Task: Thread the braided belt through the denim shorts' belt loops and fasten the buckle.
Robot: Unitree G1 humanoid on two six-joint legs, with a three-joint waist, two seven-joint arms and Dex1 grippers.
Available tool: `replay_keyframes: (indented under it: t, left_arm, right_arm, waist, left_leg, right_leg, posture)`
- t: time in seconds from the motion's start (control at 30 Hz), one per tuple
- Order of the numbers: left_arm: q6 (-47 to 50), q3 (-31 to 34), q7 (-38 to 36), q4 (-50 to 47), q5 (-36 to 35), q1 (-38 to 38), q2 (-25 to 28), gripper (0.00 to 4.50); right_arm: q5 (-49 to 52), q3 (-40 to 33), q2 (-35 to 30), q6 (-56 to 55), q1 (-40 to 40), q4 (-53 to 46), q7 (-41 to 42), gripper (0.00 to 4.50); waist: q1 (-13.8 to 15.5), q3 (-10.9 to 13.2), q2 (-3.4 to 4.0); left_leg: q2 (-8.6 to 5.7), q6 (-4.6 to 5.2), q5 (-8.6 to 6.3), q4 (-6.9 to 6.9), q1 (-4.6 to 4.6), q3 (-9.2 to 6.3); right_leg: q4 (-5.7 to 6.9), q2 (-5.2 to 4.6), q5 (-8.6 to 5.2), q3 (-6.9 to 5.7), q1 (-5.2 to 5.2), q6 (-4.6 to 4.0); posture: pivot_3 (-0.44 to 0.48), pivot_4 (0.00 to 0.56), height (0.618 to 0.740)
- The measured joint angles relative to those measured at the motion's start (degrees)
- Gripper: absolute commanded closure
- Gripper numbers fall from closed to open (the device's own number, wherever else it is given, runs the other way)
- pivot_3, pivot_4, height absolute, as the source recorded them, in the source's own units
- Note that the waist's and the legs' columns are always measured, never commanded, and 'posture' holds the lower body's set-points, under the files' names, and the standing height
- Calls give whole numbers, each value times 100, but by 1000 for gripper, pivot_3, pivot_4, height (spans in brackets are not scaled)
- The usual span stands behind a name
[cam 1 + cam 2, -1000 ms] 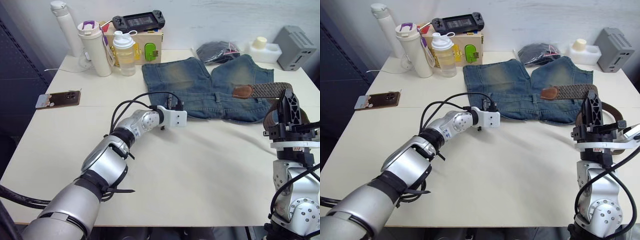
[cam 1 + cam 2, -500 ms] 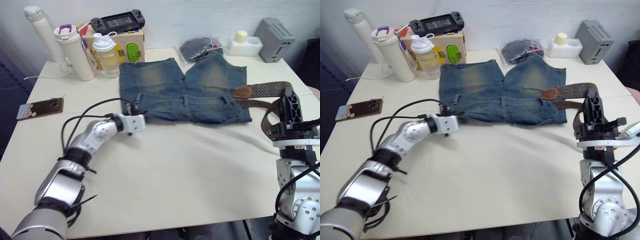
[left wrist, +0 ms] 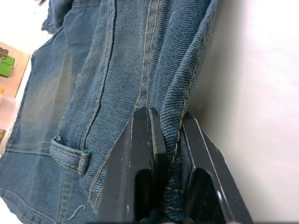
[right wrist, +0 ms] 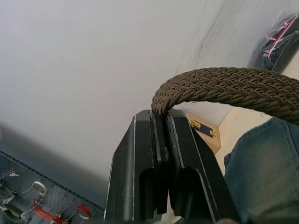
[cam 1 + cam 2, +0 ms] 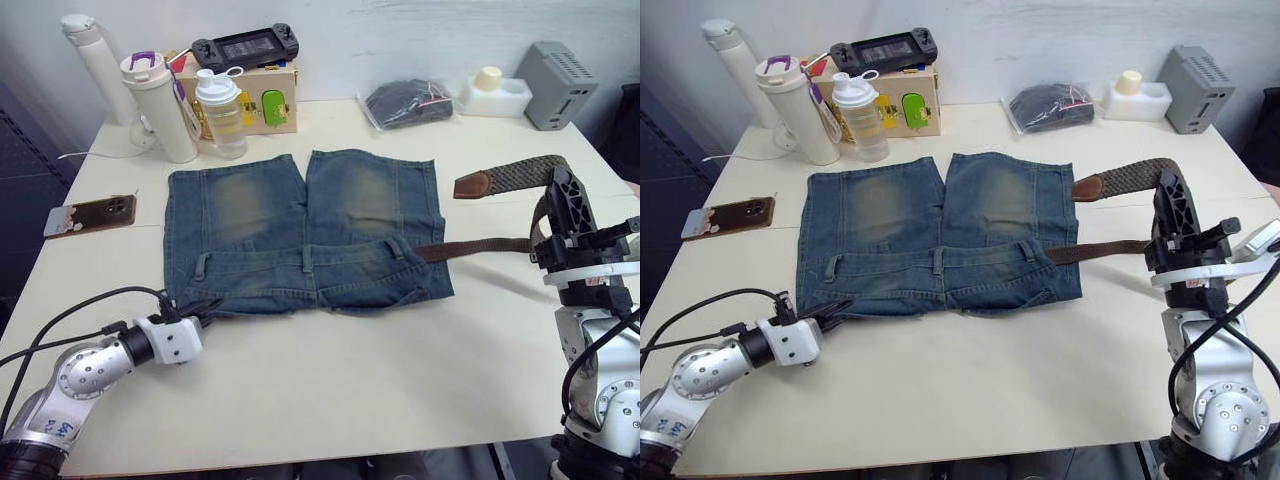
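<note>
The braided belt [image 5: 515, 178], a long dark-brown woven strap with a tan leather tip, runs mostly left to right across the right half of my head view. One stretch starts under the right edge of the faded blue denim shorts [image 5: 305, 230] at mid-frame and heads right; it bends back at my right gripper [image 5: 567, 205], and the upper stretch ends at the leather tip pointing left. I can't make out the buckle.

In the right wrist view the two black fingers [image 4: 140, 163] are closed tight on the rope-textured weave, which arches away over them.

The shorts lie flat at the centre of the frame, their long axis left to right, waistband toward the bottom edge and legs toward the top, with yellowish worn patches on both legs. Small denim belt loops [image 5: 308, 260] stand along the waistband.

My left gripper [image 5: 205, 307] sits at lower left, at the waistband's left corner. In the left wrist view its fingers [image 3: 140, 154] pinch a stitched fold of the twill denim.

All of it rests on a smooth cream table [image 5: 380, 390].
</note>
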Motion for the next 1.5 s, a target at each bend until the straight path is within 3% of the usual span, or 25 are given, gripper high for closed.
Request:
replay_keyframes:
  t: [0.03,0.1,0.13,0.3,0.43,0.6,0.7,0.8,0.97,1.1,1.5]
  left_arm:
    - [-48,22,27,3,38,28,0,4479]
    - [-109,54,37,14,89,60,0,3433]
    - [-114,54,28,24,90,89,-5,3113]
    - [345,229,-390,-144,-557,123,51,978]
    - [1609,365,-1360,-746,-1641,167,383,978]
    - [2623,445,-2142,-1159,-2405,6,765,978]
    - [4105,448,-2851,-1607,-3825,-893,882,978]
    - [4989,329,-2937,-1451,-4256,-2061,597,978]
    - [5545,-223,-2817,-1241,-4270,-3110,-457,978]
    - [5724,-593,-2699,-1264,-4099,-3291,-1076,978]
    - [5838,-666,-2410,-1363,-3810,-3202,-1505,978]
  right_arm:
    - [0,9,-16,34,-14,22,0,4500]
    - [-3,27,-27,66,-41,93,0,4500]
    - [-3,30,-30,84,-43,109,0,4500]
    - [-64,75,-183,296,-45,224,-11,4500]
    - [-139,85,-438,481,-83,437,-52,4500]
    - [-210,169,-635,679,-191,617,-167,4500]
    - [-540,573,-783,1002,-362,934,-348,4500]
    - [-1005,866,-805,1194,-590,1259,-377,4500]
    - [-1697,1063,-806,1361,-954,1665,-233,4500]
    - [-2162,1118,-804,1472,-952,1844,-59,4500]
    - [-3065,1154,-509,1794,-923,1909,304,4500]
  waist:
    - [-2,-2,4]
    - [-4,-3,6]
    - [-6,-3,5]
    - [12,-3,5]
    - [17,-3,5]
    - [9,-3,5]
    - [22,-3,4]
    - [20,-2,6]
    - [13,-2,5]
    - [-3,-2,4]
    - [16,-2,4]
  left_leg:
    - [1,0,-1,0,0,3]
    - [3,0,-1,0,0,6]
    - [4,0,-1,-1,0,7]
    - [6,-1,-1,8,-5,5]
    - [5,1,-2,13,-8,1]
    - [7,0,-2,13,-10,2]
    - [6,-3,0,22,-15,-13]
    - [-1,-3,3,21,-16,-10]
    - [-9,-1,1,20,-20,-10]
    - [-5,-1,2,21,-27,-10]
    - [-4,-4,3,30,-29,-13]
  right_leg:
    - [0,0,0,0,0,0]
    - [0,0,0,0,0,0]
    - [0,0,0,0,-1,0]
    - [0,-1,0,-1,-1,0]
    - [-1,-3,0,-1,-1,0]
    - [-4,-2,0,-2,0,-1]
    - [-7,0,-1,-5,1,-3]
    - [-1,6,-1,-20,0,-2]
    - [0,3,1,-31,0,2]
    - [-6,4,1,-34,-3,2]
    - [-6,4,1,-36,-2,2]
  posture:
    - [0,150,682]
    - [0,150,682]
    - [0,150,682]
    - [0,150,682]
    - [0,150,682]
    - [0,150,682]
    - [0,150,682]
    - [0,150,682]
    - [0,150,682]
    - [0,150,682]
    - [0,150,682]
